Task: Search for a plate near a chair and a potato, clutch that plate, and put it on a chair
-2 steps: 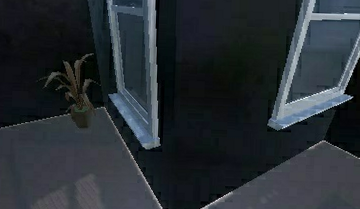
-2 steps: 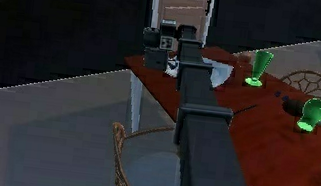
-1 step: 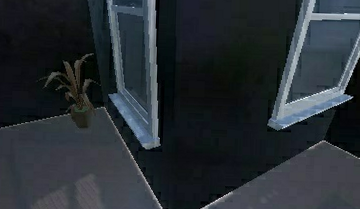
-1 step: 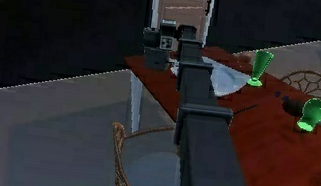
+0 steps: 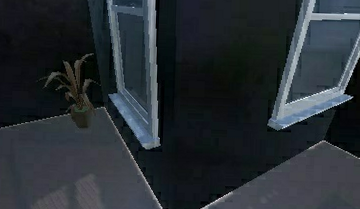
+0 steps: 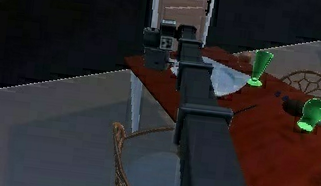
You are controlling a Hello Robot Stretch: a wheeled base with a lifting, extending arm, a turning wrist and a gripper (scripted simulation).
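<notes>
- The jaws sit at the far end of the arm (image 6: 204,136), over the desk (image 6: 275,134) near its corner on the arm side view's left. With the desktop right behind them, we cannot tell how they are set or whether they hold anything.
- Just right of the arm a pale flat shape lies on the desk, and we take it for the plate (image 6: 232,84). It rests on the wood, so we judge it not yet lifted.
- We cannot tell whether the jaws touch the plate or only stand beside it.
- Past the plate stand a green cup (image 6: 261,64) and a second cup (image 6: 314,114). A small dark thing (image 6: 287,95) lies between them, and we cannot say it is the potato.
- A far chair (image 6: 311,83) stands behind the desk, and a near chair (image 6: 134,150) is tucked in at its front edge.
- We judge the search done and the reach under way. The grasp, the lift and the setting down on a chair are left.
- Ahead, we face a dark wall with two windows (image 5: 130,51) and a plant (image 5: 76,89).
</notes>
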